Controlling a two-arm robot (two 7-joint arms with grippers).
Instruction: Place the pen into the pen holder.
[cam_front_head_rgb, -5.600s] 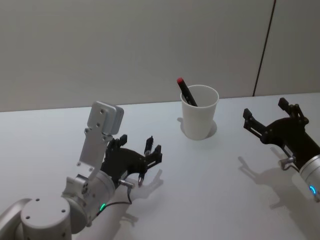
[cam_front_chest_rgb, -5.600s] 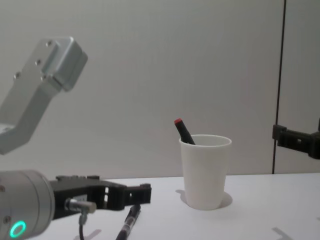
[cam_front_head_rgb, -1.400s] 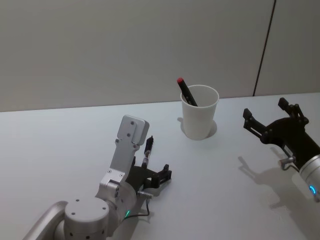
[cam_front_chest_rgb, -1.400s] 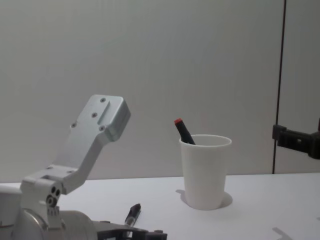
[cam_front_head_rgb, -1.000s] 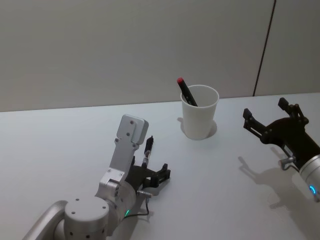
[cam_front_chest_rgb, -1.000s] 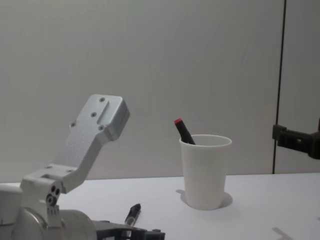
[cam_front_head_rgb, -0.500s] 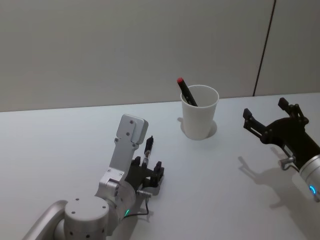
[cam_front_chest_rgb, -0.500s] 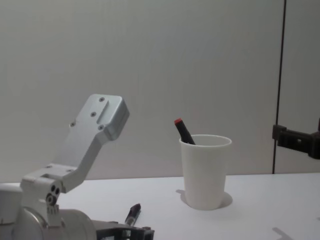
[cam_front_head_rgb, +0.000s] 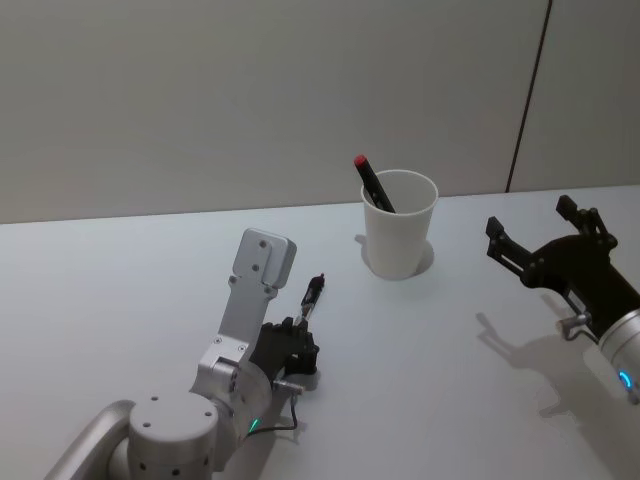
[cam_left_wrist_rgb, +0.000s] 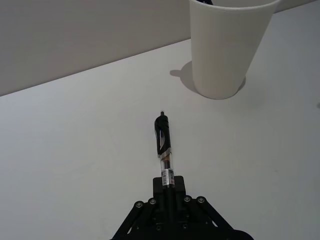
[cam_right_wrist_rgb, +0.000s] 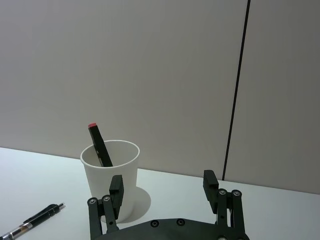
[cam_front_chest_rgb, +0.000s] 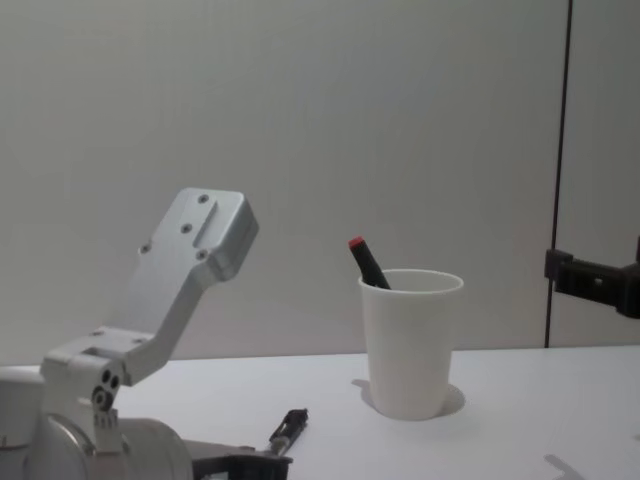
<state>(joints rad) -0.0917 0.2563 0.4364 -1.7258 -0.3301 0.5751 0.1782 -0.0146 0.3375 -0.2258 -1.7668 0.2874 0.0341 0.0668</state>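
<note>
A black pen (cam_front_head_rgb: 312, 294) with a clear barrel lies low over the white table, its tip pointing toward the pen holder. My left gripper (cam_front_head_rgb: 298, 343) is shut on the pen's (cam_left_wrist_rgb: 164, 141) near end, the fingers (cam_left_wrist_rgb: 169, 184) pressed together around the barrel. The pen holder (cam_front_head_rgb: 399, 235) is a white paper cup (cam_front_chest_rgb: 410, 340) standing upright farther back and to the right. A black marker with a red cap (cam_front_head_rgb: 370, 180) leans inside it. My right gripper (cam_front_head_rgb: 533, 222) hovers open to the right of the cup, apart from it, with nothing between its fingers (cam_right_wrist_rgb: 116, 187).
The white table (cam_front_head_rgb: 120, 290) ends at a plain grey wall close behind the cup. A dark vertical seam (cam_front_head_rgb: 528, 95) runs down the wall at the right. Bare tabletop lies between the pen and the cup (cam_left_wrist_rgb: 225, 50).
My left gripper's fingers have shut on the pen's near end. The pen's tip has swung a little to the right, toward the cup. The right arm has not moved.
</note>
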